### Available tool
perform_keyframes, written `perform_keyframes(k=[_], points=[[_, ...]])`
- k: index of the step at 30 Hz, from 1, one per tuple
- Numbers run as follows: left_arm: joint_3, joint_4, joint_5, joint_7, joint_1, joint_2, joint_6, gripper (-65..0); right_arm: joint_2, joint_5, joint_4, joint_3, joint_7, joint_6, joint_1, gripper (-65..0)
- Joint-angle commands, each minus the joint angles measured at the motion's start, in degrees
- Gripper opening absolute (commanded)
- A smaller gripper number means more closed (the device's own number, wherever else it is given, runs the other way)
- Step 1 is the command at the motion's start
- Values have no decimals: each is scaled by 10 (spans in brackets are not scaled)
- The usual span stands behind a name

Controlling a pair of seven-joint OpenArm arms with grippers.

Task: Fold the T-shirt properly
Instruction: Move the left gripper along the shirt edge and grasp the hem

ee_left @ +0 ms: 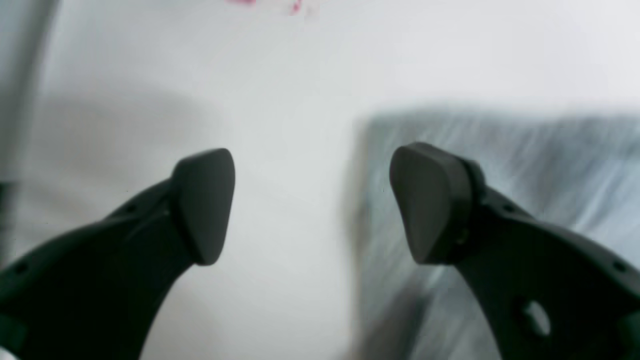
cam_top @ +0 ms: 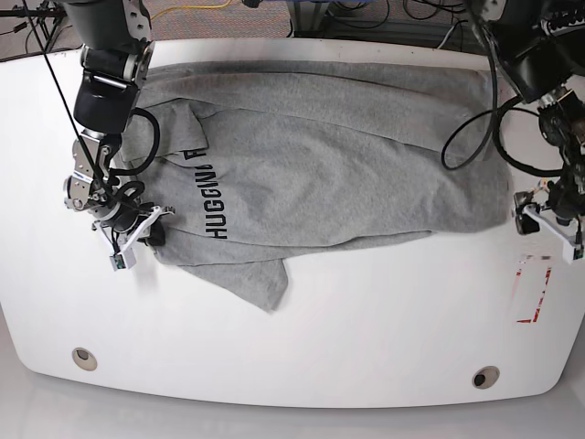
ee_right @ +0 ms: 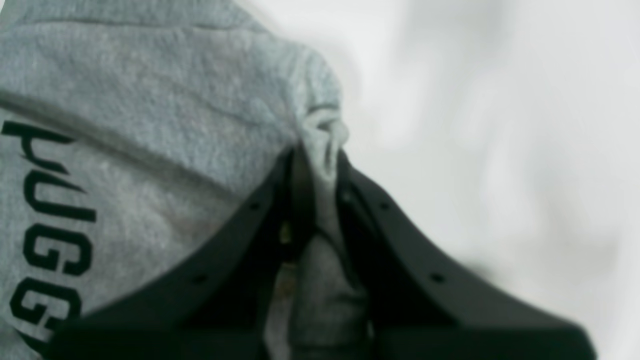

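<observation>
Right gripper (ee_right: 317,160) pinched on T-shirt (cam_top: 320,155) edge; left gripper (ee_left: 312,205) wide and empty.

Spread rumpled across the far half of the white table (cam_top: 366,320), black lettering (cam_top: 203,197) face up, one flap trailing toward 6 o'clock. Clamped at the 9 o'clock edge, only a thin bunch of grey cloth between the right jaws. Hanging spread at the 3 o'clock edge, seemingly just off the hem, though blurred in the wrist view. Likely trouble: cloth slipping from so shallow a bite once pulled, or a one-sided drag skewing the fold while the 3 o'clock side stays loose.
</observation>
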Motion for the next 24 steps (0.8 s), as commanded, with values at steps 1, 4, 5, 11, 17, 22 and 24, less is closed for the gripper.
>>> perform_keyframes(k=[1, 4, 5, 11, 17, 22, 24], points=[[1, -47, 1, -22, -34, -6, 13, -157, 8, 1, 9, 1, 4, 4, 13, -628], [4, -115, 0, -42, -61, -5, 27, -157, 7, 1, 9, 1, 4, 4, 13, -628], [4, -134, -1, -49, -67, -5, 27, -157, 7, 1, 9, 1, 4, 4, 13, -628], [17, -195, -2, -59, -79, -3, 25, -146, 7, 1, 10, 1, 4, 4, 6, -628], [44, -213, -5, -59, -76, -3, 14, -53, 6, 1, 26, 1, 4, 4, 0, -628], [53, -224, -20, -59, -70, 5, -14, -46, 6, 1, 44, 1, 4, 4, -14, -628], [54, -223, -23, -59, -60, 6, -18, -46, 6, 1, 52, 1, 4, 4, -17, -628]])
